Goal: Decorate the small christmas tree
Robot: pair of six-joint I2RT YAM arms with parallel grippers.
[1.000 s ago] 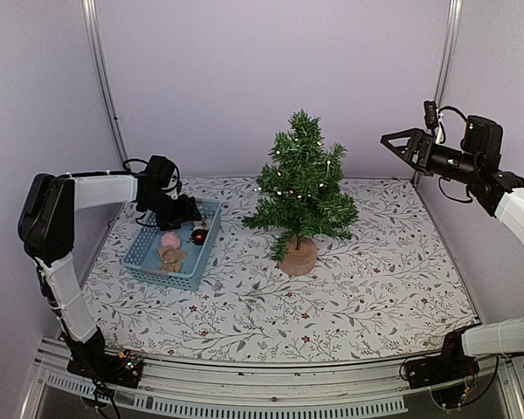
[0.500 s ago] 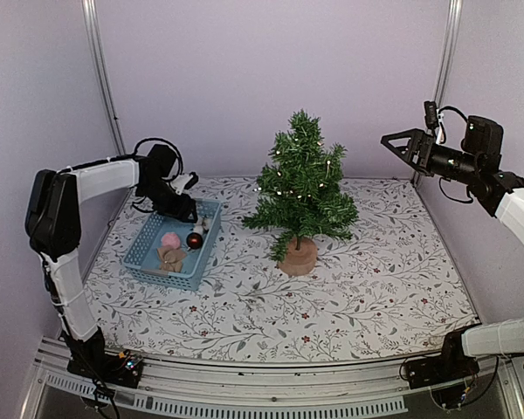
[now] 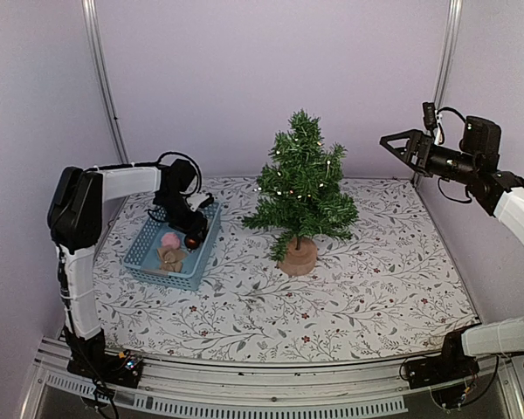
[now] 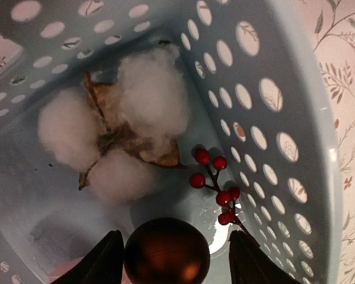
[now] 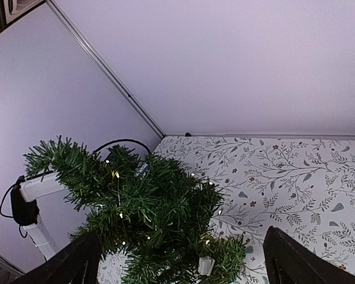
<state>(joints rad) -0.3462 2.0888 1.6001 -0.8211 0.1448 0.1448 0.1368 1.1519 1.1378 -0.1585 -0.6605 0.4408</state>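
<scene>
In the blue basket [image 4: 319, 177] the left gripper [image 4: 171, 263] sat low, jaws open astride the dark red ball [image 4: 165, 251], likely lining up a pick; cotton boll [image 4: 136, 118] and berry sprig [image 4: 216, 183] crowded close. Just beside the basket the small christmas tree [image 3: 302, 188] stood mid-table; beyond it the right gripper [image 3: 393, 144] hung high, jaws wide open, holding nothing

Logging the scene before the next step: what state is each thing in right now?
Tree: upright, lights on, no ornaments seen.
Basket: upright, holding ornaments.
Ball: in basket, not clamped.
Cotton boll: lying in basket.
Berries: lying in basket.
Left gripper: open, astride ball.
Right gripper: open, empty, in the air.
</scene>
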